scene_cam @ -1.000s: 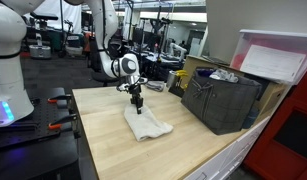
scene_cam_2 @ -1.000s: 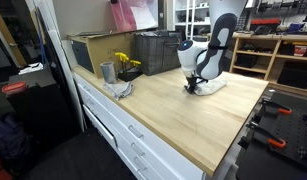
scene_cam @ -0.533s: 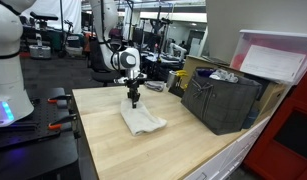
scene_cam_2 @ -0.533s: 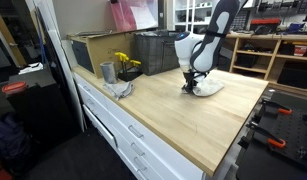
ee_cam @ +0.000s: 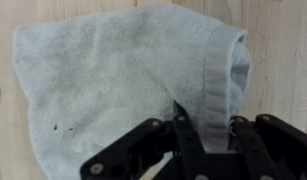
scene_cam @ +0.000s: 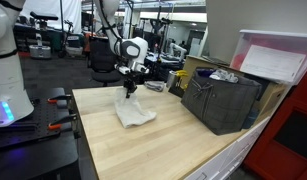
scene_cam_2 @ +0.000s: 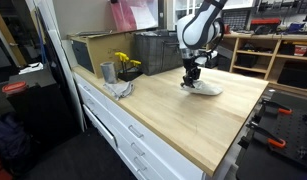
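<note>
A white towel [scene_cam: 134, 114] lies on the light wooden table [scene_cam: 183, 140], with one edge pulled up off the surface. My gripper [scene_cam: 129, 90] is shut on that edge and holds it a little above the table. The towel also shows in an exterior view [scene_cam_2: 203, 87] under the gripper [scene_cam_2: 191, 76]. In the wrist view the towel [ee_cam: 113, 80] hangs spread below, and a hemmed fold of it runs up between my closed fingers [ee_cam: 208, 125].
A dark crate [scene_cam: 221, 98] stands on the table's right side. In an exterior view a metal cup [scene_cam_2: 107, 72], yellow flowers [scene_cam_2: 125, 64] and a crumpled cloth [scene_cam_2: 120, 89] sit near the dark crate [scene_cam_2: 156, 52]. White drawers [scene_cam_2: 123, 130] front the table.
My gripper has risen and moved toward the table's back edge, lifting one edge of the towel and dragging the towel along with it.
</note>
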`<state>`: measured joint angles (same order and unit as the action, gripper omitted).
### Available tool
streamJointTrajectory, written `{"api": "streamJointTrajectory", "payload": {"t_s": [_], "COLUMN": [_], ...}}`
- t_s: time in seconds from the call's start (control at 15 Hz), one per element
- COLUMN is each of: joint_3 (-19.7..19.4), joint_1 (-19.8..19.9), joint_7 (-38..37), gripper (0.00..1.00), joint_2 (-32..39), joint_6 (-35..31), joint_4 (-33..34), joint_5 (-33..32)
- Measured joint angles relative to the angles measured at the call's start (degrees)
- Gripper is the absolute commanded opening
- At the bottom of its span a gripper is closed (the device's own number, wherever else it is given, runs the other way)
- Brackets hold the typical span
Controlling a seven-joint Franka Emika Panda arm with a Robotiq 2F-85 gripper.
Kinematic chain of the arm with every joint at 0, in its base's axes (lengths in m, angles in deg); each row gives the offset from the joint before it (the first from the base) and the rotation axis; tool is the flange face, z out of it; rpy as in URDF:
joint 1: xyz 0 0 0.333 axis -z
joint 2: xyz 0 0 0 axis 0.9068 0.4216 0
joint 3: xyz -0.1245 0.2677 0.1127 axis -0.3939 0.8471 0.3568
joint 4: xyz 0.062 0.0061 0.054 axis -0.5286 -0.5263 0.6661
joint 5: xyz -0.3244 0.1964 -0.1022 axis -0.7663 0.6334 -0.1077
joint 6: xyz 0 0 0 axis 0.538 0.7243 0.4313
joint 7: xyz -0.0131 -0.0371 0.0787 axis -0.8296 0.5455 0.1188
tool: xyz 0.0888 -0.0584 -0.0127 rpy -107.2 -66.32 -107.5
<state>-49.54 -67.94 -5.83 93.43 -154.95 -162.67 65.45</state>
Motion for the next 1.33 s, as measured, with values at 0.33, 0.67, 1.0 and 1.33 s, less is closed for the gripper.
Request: {"api": "streamJointTrajectory", "payload": {"t_s": [0.33,0.67,1.0,1.33], "joint_3": [0.71,-1.39,-1.35,-0.04], "joint_1": [10.72,18.38,20.22,20.30], "joint_7": [9.48,12.47,16.29,18.56], "gripper": [0.04,0.04,0.54,0.91], "joint_2": [0.45,4.58,9.78,12.25], "joint_6": [8.34,10.79,10.80,10.69], "joint_4": [4.11,10.79,14.66,16.25], "joint_5": [8.93,11.35,11.32,11.28]}}
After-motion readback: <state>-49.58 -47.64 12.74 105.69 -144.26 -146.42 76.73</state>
